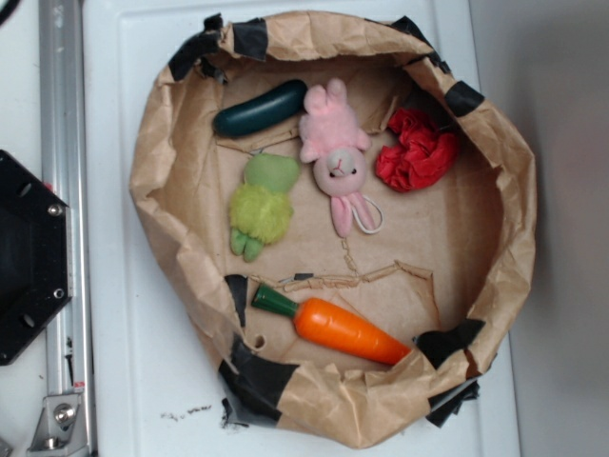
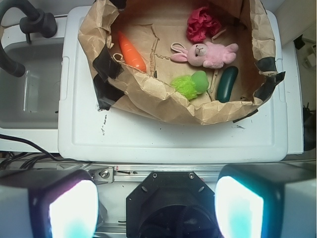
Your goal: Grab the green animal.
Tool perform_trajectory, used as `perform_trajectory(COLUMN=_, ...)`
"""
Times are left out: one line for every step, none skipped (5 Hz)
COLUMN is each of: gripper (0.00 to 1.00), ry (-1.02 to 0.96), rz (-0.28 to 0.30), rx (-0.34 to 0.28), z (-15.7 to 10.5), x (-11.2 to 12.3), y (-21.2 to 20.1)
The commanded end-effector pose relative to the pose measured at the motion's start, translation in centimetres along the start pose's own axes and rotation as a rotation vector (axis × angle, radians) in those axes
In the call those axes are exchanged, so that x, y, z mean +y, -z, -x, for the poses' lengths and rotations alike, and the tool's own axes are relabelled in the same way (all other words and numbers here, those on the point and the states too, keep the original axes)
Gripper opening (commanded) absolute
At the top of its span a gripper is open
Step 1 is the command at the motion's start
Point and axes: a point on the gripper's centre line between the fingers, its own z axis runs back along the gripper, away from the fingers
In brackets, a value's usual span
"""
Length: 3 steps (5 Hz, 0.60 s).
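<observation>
From the wrist view my tool sits with its two pale pads spread wide and nothing between them, hanging back above the robot's black base, well apart from the work. Beyond it on the white bench stands the crumpled brown paper nest with black tape patches, its raised wall presumably there to keep the toys corralled. Inside lies the small fuzzy green plush animal with pale green head and feet, just beside the pink plush bunny and below the smooth dark green cucumber. A crumpled red cloth and an orange plastic carrot lie further off. I can read no labels or writing anywhere.
</observation>
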Motion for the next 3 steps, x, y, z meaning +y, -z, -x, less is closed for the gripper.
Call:
perform_trajectory(gripper=1.0, ry=0.0, rz=0.0, rx=0.0, z=0.0, x=0.0, y=0.0)
perform_trajectory(gripper=1.0, ry=-0.022, rz=-0.246, rx=-0.028, z=-4.8, x=0.6, y=1.9)
perform_trajectory(gripper=1.0, ry=-0.24, rz=-0.326, rx=-0.099, z=-9.4, x=0.9, y=4.1)
